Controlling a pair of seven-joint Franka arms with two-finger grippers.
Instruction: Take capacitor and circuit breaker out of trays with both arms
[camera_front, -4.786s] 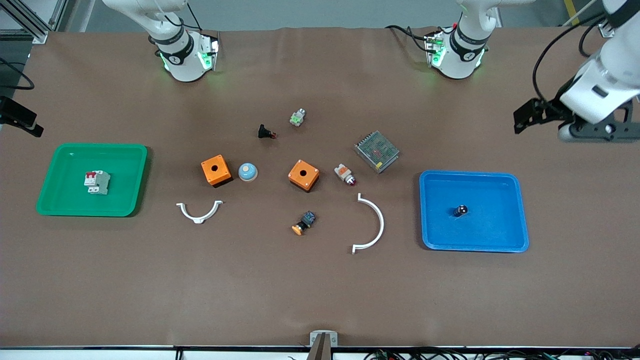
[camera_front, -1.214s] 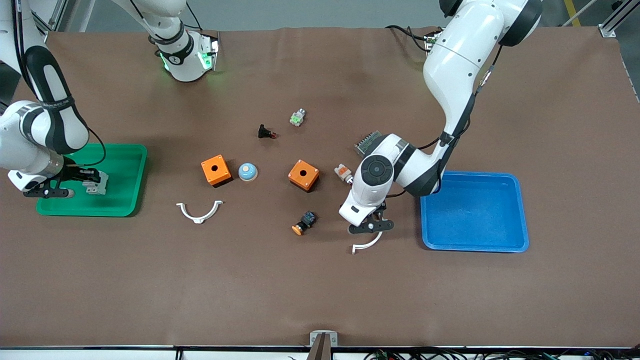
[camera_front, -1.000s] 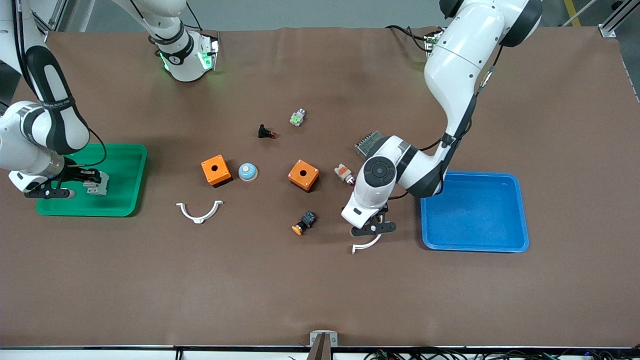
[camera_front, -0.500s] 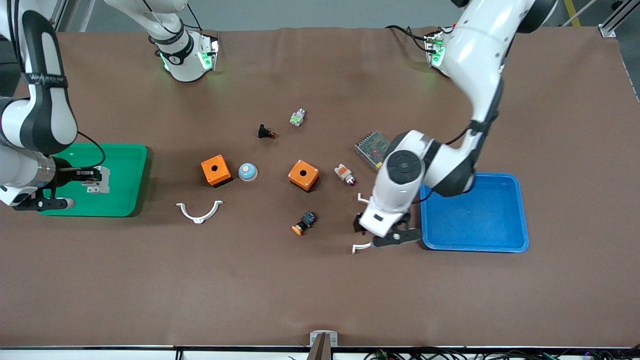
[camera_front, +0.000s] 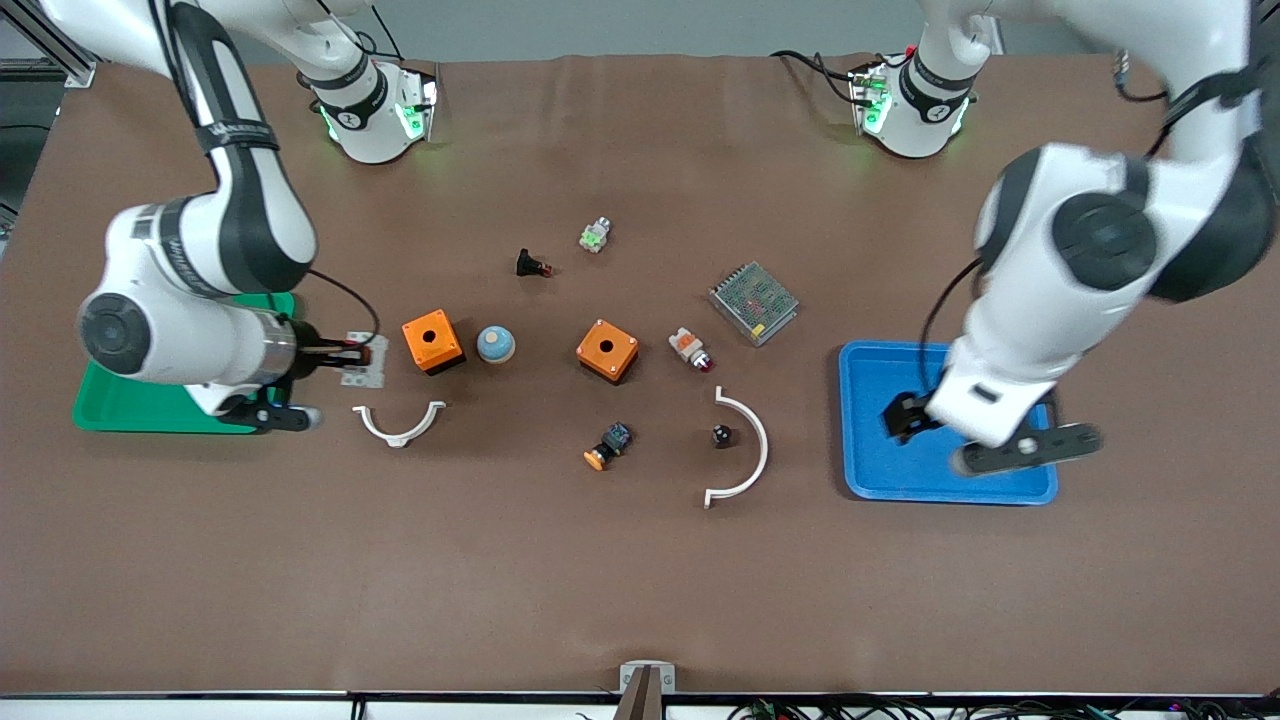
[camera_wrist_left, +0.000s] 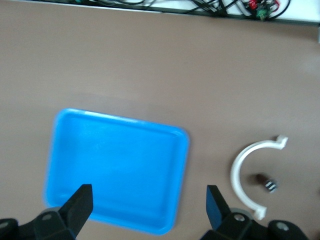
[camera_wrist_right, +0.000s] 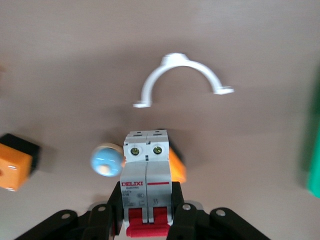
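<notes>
Right gripper (camera_front: 345, 357) is clamped on the circuit breaker (camera_front: 364, 360), carrying it in the air over bare table just past the green tray (camera_front: 110, 410) and close beside the nearer-to-that-tray orange box (camera_front: 432, 341). Seen from the right wrist, the breaker's (camera_wrist_right: 146, 182) long axis runs straight out from between the fingers, red toggles at the gripped end, so I judge it still needs carrying past the orange box and the smaller white clamp before lowering onto the open table. Left gripper (camera_front: 975, 440) hangs over the blue tray (camera_front: 860, 480) with its fingers spread wide and holding nothing. Its part, the capacitor (camera_front: 721, 435), already stands on the table inside the curve of the larger white clamp (camera_front: 750, 450), well apart from that gripper, toward the right arm's end.
</notes>
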